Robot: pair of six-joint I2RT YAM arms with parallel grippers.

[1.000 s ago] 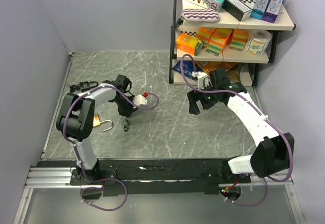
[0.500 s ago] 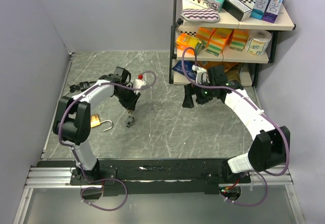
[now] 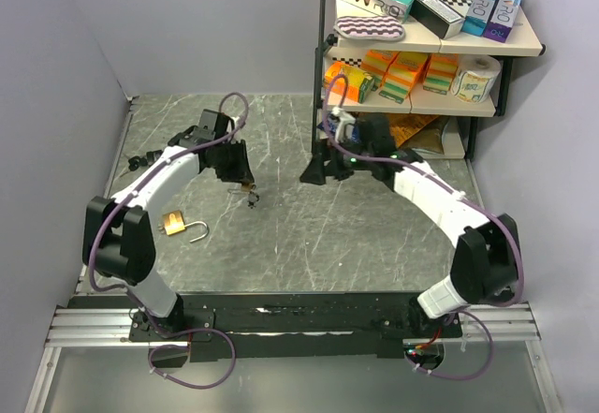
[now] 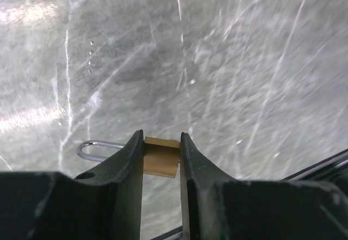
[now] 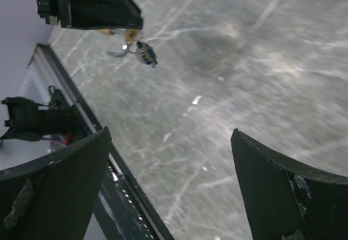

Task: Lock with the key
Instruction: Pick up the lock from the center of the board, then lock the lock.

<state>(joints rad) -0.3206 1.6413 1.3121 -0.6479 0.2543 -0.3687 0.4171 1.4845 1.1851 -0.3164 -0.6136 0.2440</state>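
Holds small padlock aloft, clamped in left gripper (image 4: 161, 142), presumably offering it to right gripper (image 5: 169, 135), jaws spread nearby.

Padlock (image 3: 173, 223) brass, shackle (image 3: 198, 234) silver; small padlock brass; table (image 3: 374, 244) grey w/ white veins.

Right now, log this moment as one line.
left end effector: shut on small padlock | right end effector: open, empty | larger padlock: shackle open, untouched
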